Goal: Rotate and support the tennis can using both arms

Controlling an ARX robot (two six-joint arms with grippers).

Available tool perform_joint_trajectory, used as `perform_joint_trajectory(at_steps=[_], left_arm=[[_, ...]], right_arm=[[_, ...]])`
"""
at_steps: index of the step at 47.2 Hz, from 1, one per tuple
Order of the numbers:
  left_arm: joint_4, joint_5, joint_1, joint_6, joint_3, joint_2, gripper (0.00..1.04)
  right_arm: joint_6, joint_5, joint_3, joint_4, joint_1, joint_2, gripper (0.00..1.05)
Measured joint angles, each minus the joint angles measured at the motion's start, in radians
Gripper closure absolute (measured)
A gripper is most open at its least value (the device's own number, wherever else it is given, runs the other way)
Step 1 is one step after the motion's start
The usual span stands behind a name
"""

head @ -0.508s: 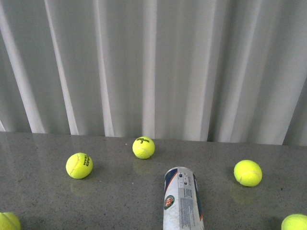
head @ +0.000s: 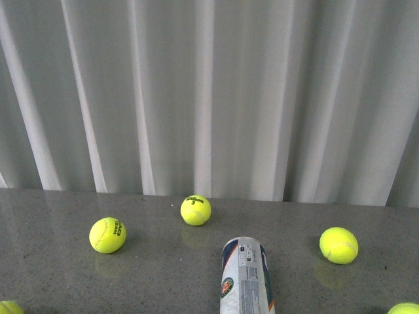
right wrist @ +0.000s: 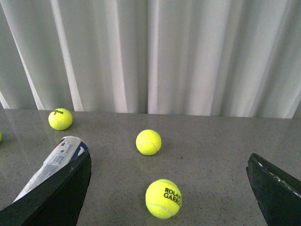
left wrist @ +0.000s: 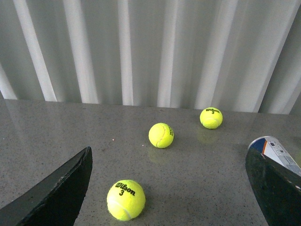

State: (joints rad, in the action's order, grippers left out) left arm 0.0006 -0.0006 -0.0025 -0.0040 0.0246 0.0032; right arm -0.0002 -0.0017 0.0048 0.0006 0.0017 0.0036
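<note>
Lying on its side at the middle of the near edge of the grey table [head: 52, 216], the tennis can [head: 247, 278] points its round end toward the far edge in the front view. Its label faces up, with a round emblem and a printed panel; its nearer part runs out of the picture. Yellow balls lie apart from it: a far ball [head: 196, 210] close to the far edge, a left ball [head: 107, 235], a right ball [head: 338, 245], and one cut off at each near corner. A white pleated curtain [head: 249, 98] hangs behind the far edge.

From the left wrist view, the left gripper [left wrist: 168, 162] hovers above the table with its jaws spread wide and nothing gripped between them. The tennis can [left wrist: 275, 148] peeks out just beyond one black finger [left wrist: 275, 188]; whether they touch I cannot tell. A Wilson ball [left wrist: 125, 200] lies near the other finger, with two more balls farther toward the curtain.

From the right wrist view, the right gripper [right wrist: 168, 162] is likewise wide open and grips nothing. The tennis can [right wrist: 56, 157] lies partly behind one finger [right wrist: 59, 193], contact unclear. A Roland Garros ball [right wrist: 163, 198] sits between the fingers without touching either, and a plain ball [right wrist: 148, 142] lies beyond it.
</note>
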Motion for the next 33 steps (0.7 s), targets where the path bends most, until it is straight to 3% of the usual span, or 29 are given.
perform_joint_trajectory(at_steps=[33], left_arm=[[0.0, 0.0, 0.0, 0.0, 0.0, 0.0, 0.07]], right_arm=[[0.0, 0.0, 0.0, 0.0, 0.0, 0.0, 0.07]])
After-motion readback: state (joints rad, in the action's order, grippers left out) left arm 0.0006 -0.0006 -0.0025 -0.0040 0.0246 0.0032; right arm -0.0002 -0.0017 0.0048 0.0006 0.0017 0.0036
